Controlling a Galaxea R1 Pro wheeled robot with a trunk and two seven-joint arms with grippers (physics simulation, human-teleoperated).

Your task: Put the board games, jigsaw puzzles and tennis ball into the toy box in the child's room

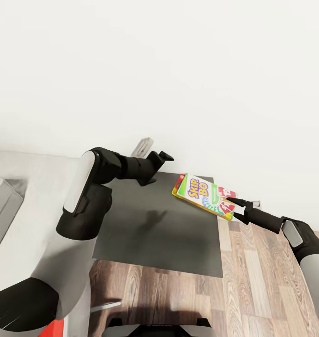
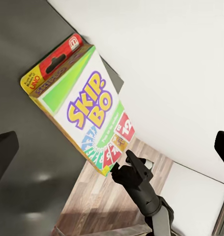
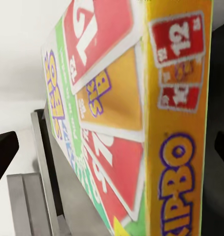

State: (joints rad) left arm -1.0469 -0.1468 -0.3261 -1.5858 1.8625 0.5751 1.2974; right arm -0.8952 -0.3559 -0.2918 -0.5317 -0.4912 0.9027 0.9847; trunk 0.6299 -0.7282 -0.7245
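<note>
Nearest the robot, the wood-plank floor (image 1: 253, 281) lies bare to the right of the dark grey bench (image 1: 159, 229), whose front edge runs straight across and whose right edge meets the planks. The left gripper (image 1: 160, 158) hangs above the bench's far left corner, its fingers apart and holding nothing. The right gripper (image 1: 235, 209) reaches in over the floor, fingers clamped on the right end of the SKIP-BO box (image 1: 205, 196), which is held above the bench's far right corner, overhanging the edge. The box is flat, white and green with purple-and-yellow lettering, red number cards and a yellow side (image 3: 178, 147). Behind stands the plain white wall (image 1: 178, 70).
</note>
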